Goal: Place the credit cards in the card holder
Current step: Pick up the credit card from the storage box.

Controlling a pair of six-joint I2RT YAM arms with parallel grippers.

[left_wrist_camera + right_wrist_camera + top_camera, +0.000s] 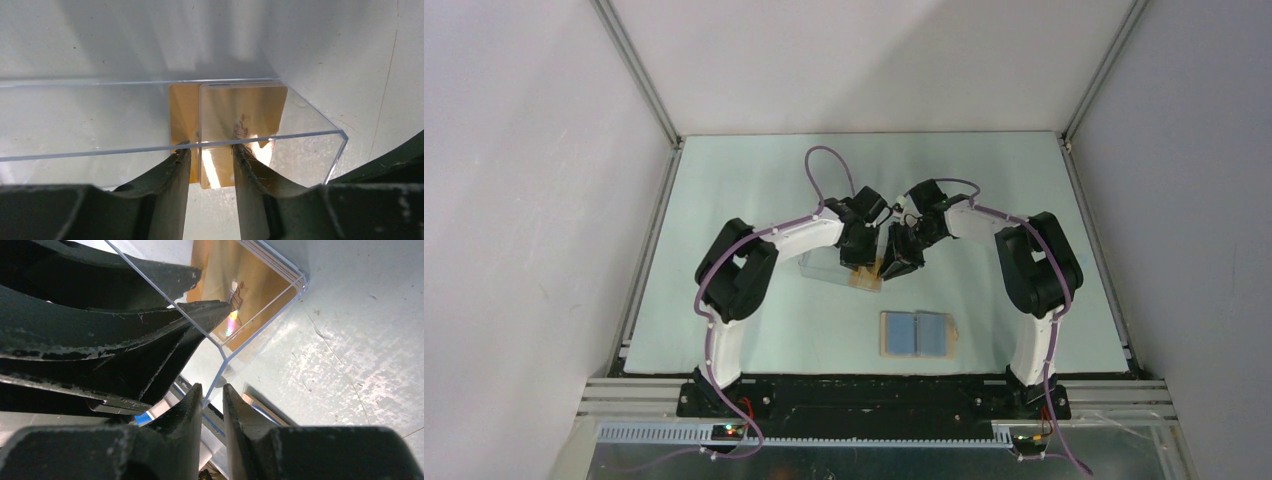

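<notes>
Extraction step, apparently: credit cards (240,112) stand inside clear plastic box (100,115), whose corner right pincer (212,395) clamps; left pincer (210,150), half open, holds nothing. Next move likely requires gripping one card, then carrying it to card holder (915,334).

Your workspace, seen from above: a pale green counter (724,200) fills the bottom of a plain booth, closed in by a matte grey-white back wall (864,60), left wall (514,220) and right wall (1204,220). Silver aluminium struts (637,70) climb the two rear corners, and matching rails edge the counter's sides. At your near edge, a ribbed aluminium rail (624,392) sits above a shiny metal sheet (874,462). Soft, even light casts faint shadows; close up, the counter shows scuffs and scratches.
</notes>
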